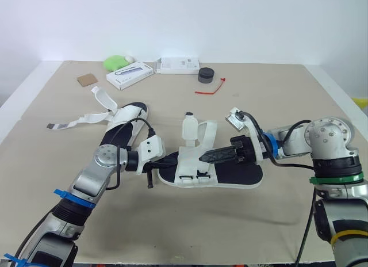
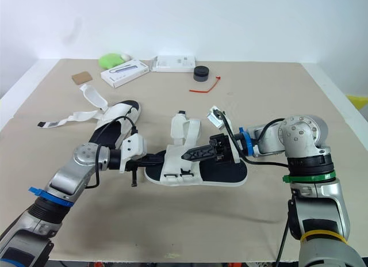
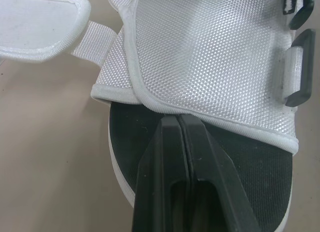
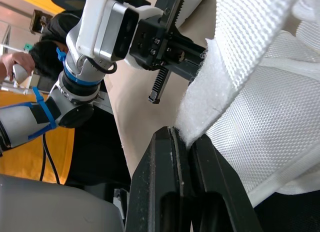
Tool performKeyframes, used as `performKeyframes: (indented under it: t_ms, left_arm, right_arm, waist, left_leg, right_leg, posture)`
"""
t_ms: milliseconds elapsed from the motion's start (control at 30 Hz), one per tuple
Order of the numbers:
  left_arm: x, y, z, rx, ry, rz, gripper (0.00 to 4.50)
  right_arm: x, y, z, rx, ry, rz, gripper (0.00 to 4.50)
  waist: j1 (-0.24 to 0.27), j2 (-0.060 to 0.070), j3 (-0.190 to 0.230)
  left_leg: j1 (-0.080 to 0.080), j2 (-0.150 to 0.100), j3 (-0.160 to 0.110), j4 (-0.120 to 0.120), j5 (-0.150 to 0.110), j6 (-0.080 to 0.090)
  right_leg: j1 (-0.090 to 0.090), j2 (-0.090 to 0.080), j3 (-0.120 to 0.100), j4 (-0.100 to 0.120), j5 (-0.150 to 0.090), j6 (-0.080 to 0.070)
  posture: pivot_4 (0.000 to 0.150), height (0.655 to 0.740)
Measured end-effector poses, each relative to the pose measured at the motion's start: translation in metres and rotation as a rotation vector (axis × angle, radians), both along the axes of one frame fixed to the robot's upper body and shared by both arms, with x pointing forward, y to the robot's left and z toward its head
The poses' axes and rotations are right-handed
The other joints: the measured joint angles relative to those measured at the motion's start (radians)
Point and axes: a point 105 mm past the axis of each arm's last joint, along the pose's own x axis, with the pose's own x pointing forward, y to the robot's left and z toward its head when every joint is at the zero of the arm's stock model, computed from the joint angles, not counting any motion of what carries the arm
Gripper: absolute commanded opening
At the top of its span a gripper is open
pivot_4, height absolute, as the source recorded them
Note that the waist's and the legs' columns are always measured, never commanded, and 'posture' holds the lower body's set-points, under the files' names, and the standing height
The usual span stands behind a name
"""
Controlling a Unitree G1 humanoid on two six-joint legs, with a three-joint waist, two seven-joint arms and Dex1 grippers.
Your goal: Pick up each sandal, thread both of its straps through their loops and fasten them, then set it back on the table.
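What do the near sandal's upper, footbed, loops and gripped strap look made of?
Upper: white matte mesh fabric, fine diamond weave showing. Footbed: black, matte, finely grained, probably foam or rubber. Loops: black, smooth, slightly shiny, likely hard plastic. Strap in the right gripper: white ribbed webbing with a fuzzy edge.

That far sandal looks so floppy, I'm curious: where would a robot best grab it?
Probably the far sandal is best taken by its sole at the bare black end, pinched across the rim from above on the robot's right side. That end looks stiff and uncovered. The straps lie undone and splayed toward the robot's left, so they would likely only dangle.
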Motion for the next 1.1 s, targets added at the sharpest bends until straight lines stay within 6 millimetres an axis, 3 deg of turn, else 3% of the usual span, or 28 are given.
performKeyframes:
  t_ms: [367,1100]
  left_arm:
    - [0.000,0.000,0.000,0.000,0.000,-0.001,0.00]
    - [0.000,-0.001,0.000,-0.004,0.000,-0.003,0.00]
  right_arm:
    - [0.002,0.000,0.003,0.022,0.025,-0.008,0.15]
    - [0.007,-0.009,-0.015,-0.105,0.015,-0.066,0.15]
  waist:
    - [0.000,0.000,0.000]
    - [0.000,0.000,0.000]
  left_leg:
    - [0.000,0.000,0.000,0.000,0.000,0.000]
    - [0.000,0.000,0.000,0.000,0.000,0.000]
  right_leg:
    - [0.000,0.000,0.000,0.000,0.000,0.000]
    - [0.000,0.000,0.000,0.000,0.000,0.000]
  posture:
    - [0.150,0.7400]
    - [0.150,0.7400]
